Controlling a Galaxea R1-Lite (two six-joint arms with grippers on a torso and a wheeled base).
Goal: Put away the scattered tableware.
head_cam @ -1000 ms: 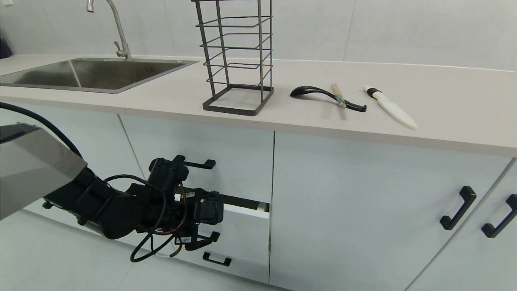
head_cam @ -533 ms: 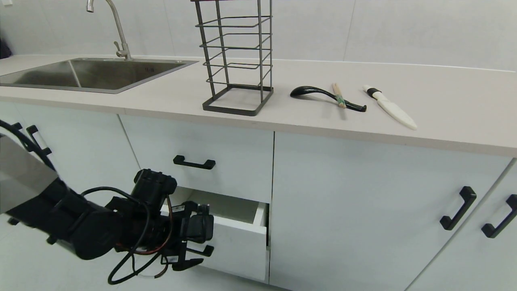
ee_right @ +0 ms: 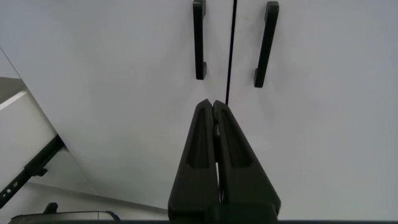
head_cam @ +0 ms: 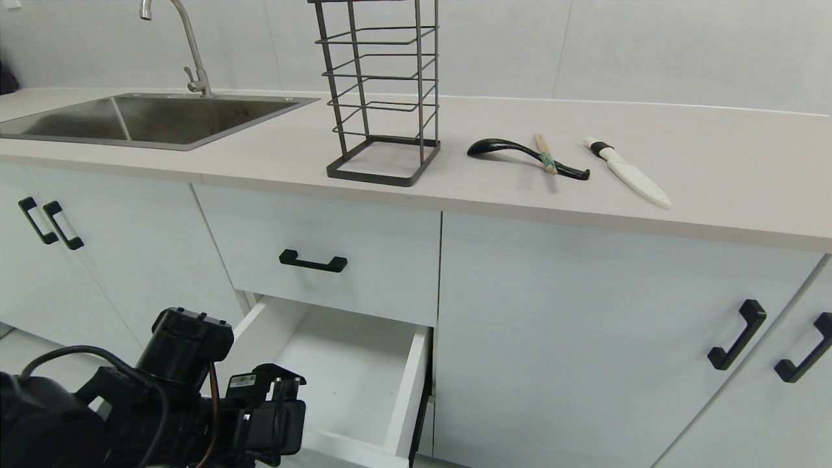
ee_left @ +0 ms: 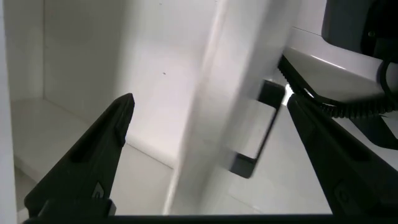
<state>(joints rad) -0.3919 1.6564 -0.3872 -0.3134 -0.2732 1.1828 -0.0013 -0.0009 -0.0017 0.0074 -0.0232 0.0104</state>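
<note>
Within the last second the drawer (head_cam: 344,364) has gone from a narrow gap to wide open, and the left arm has drawn back with it. The left gripper (ee_left: 208,106) is spread wide. One finger lies inside the drawer and the other outside its front panel, near the handle (ee_left: 252,134). The fingers straddle the panel without clamping it. The right gripper (ee_right: 213,106) is closed with nothing between its fingers and faces a pair of doors (ee_right: 124,93).

Judgement: the opening step is nearly complete. The drawer is empty, and no tableware is stowed yet.

The tableware lies on the right half of the worktop (head_cam: 715,162), about midway between the front and back edges. It consists of:
- a black spoon (head_cam: 520,153);
- chopsticks (head_cam: 545,155) lying across the spoon's stem;
- a white knife (head_cam: 627,172) near them, toward the right end.

A wire rack (head_cam: 383,97) stands near the front edge at mid-length. The sink (head_cam: 195,114) with its tap (head_cam: 188,45) occupies the left end. A pale tiled wall (head_cam: 650,45) runs behind the back edge.
</note>
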